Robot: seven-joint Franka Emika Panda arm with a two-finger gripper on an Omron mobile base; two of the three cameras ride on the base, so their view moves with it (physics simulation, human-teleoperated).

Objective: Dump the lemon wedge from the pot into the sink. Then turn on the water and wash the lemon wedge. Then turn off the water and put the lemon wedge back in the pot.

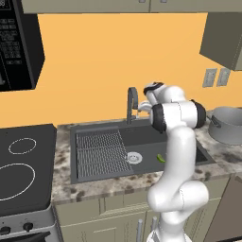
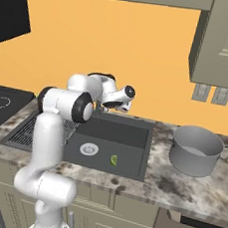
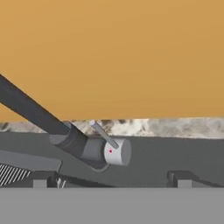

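The claw (image 3: 111,179) is standing with its jaws spread wide and nothing between them, its two dark fingertips (image 3: 43,179) rising far apart at the bottom of the hand view. Just ahead of the claw and between the lines of its fingers, the faucet (image 3: 83,146) is lying across the picture: its dark spout is running away up and to one side, its grey base is sitting on the back edge of the sink (image 3: 175,157), and a round pale cap with a small red dot is facing the camera, with a thin lever sticking up from it. No fingertip is touching the faucet. That red dot is the sole mark on it; no brand or lettering can be read there. Below the claw and nearer the robot's base, the lemon wedge (image 2: 113,160) is lying on the dark floor of the sink, beside the round silver drain (image 2: 89,149) and apart from it. In the left base view the wedge (image 1: 161,158) is showing just past the arm (image 1: 177,156), with the ribbed wire grid (image 1: 99,151) covering the sink's other half. The pot (image 2: 197,150) is standing upright on the speckled counter (image 2: 178,186), well off to the claw's right and beyond the sink's rim. Far to the claw's left, the black stovetop (image 1: 23,165) is showing white rings, and the microwave (image 1: 16,45) above it is carrying rows of white keypad print too small to read.
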